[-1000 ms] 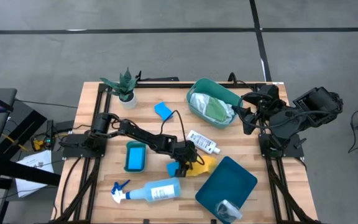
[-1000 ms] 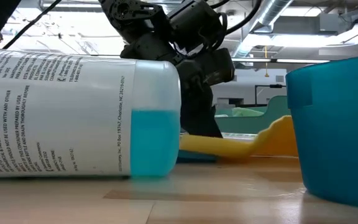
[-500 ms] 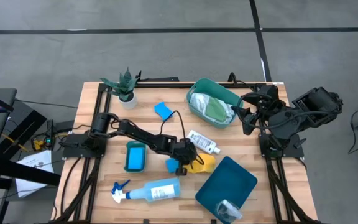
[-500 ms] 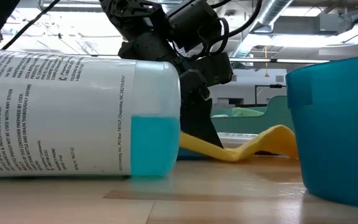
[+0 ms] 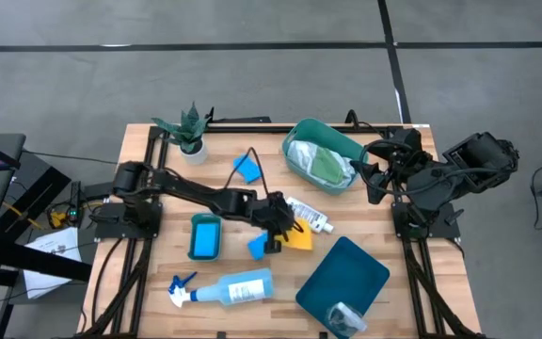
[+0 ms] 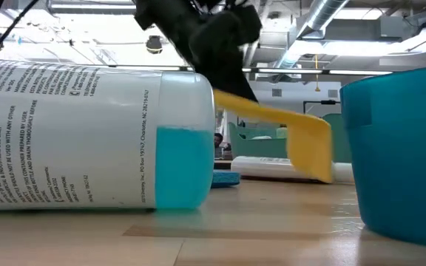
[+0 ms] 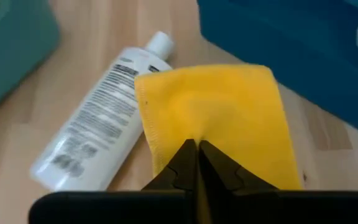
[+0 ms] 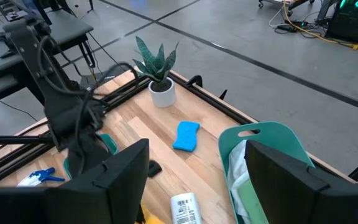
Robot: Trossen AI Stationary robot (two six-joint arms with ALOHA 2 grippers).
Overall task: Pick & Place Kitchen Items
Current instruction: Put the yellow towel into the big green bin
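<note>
Lifted off the wood since a second ago, the yellow cloth (image 6: 302,137) now hangs in the air, pinched at one edge by the left gripper (image 5: 285,229), whose fingers have closed tight on it. From left to right across the table (image 5: 139,282): a spray bottle (image 5: 224,289) lies on its side at the front, a blue sponge (image 5: 247,168) rests farther back, the held cloth dangles just beside the small white bottle (image 5: 309,215), and a teal tub (image 5: 301,133) holds a white cloth (image 5: 304,152) and a green cloth (image 5: 326,166). Over the right part of the table waits the right gripper (image 8: 194,180), fingers spread wide and empty.
</note>
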